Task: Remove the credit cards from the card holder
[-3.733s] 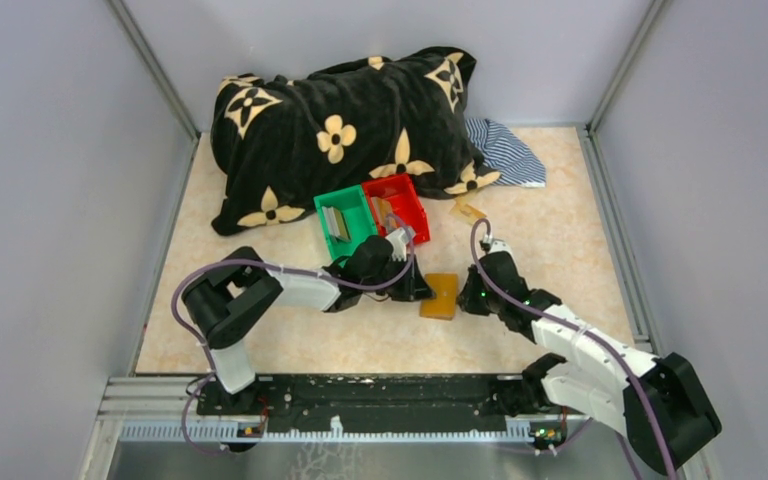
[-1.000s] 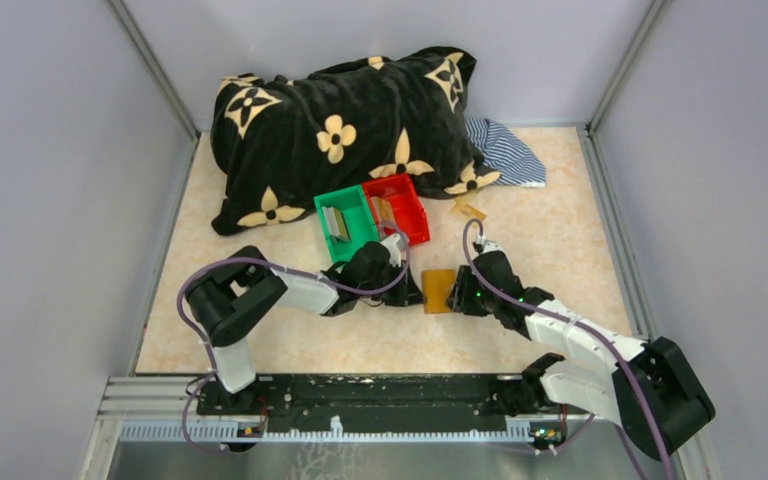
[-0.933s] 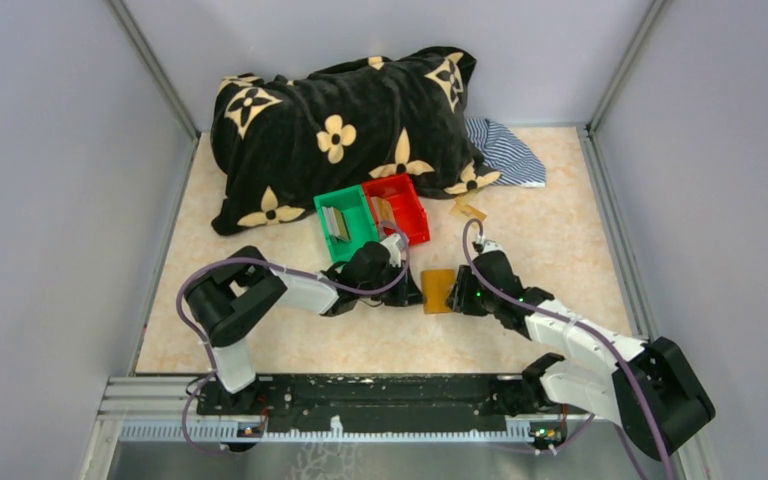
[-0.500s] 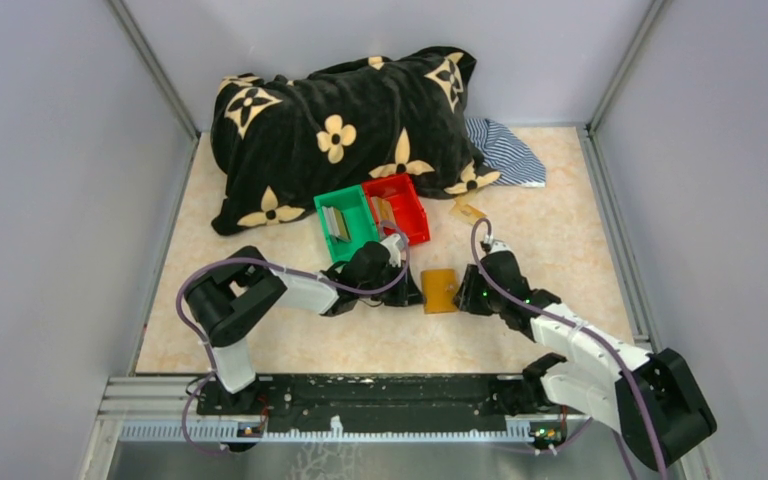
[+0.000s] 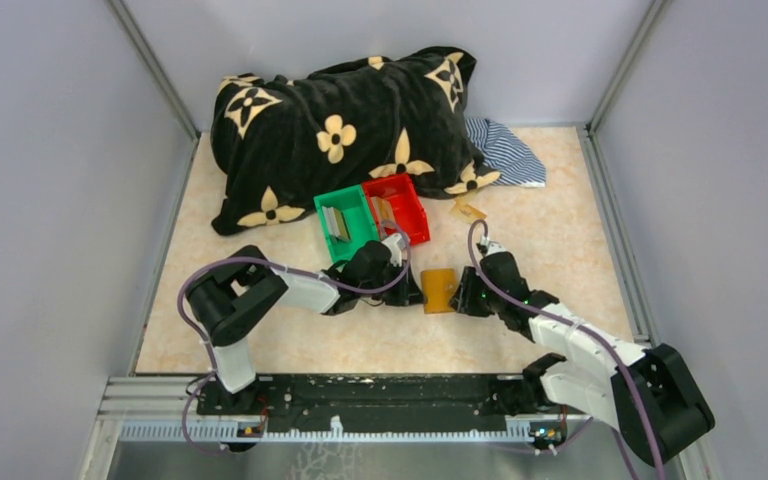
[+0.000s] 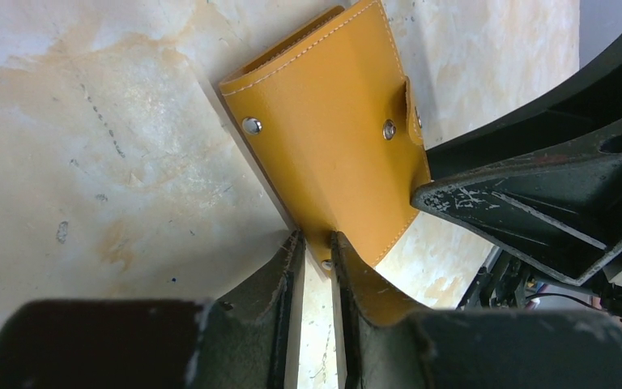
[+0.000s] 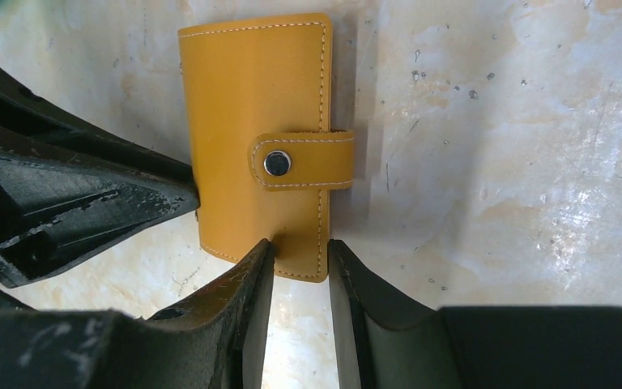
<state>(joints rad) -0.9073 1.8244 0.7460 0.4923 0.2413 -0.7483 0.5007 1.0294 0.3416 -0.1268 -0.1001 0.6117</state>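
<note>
The card holder (image 5: 438,290) is a tan leather wallet, folded shut with its strap tab (image 7: 301,161) snapped. It lies on the table between my two grippers. My left gripper (image 5: 415,290) is shut on its lower corner in the left wrist view (image 6: 316,241). My right gripper (image 5: 463,295) is closing on the opposite corner next to the strap edge (image 7: 300,247). Credit cards stand in the green bin (image 5: 335,222) and in the red bin (image 5: 380,210). A small tan card (image 5: 468,210) lies on the table behind the right gripper.
The green bin (image 5: 355,238) and the red bin (image 5: 412,215) stand side by side just behind the left gripper. A black flowered pillow (image 5: 340,130) fills the back, with a striped cloth (image 5: 505,150) at its right. Grey walls close in both sides.
The holder, flat on the table 3.7 s ago, still lies flat in about the same spot. My right gripper has closed in on it; the left arm has barely moved.
</note>
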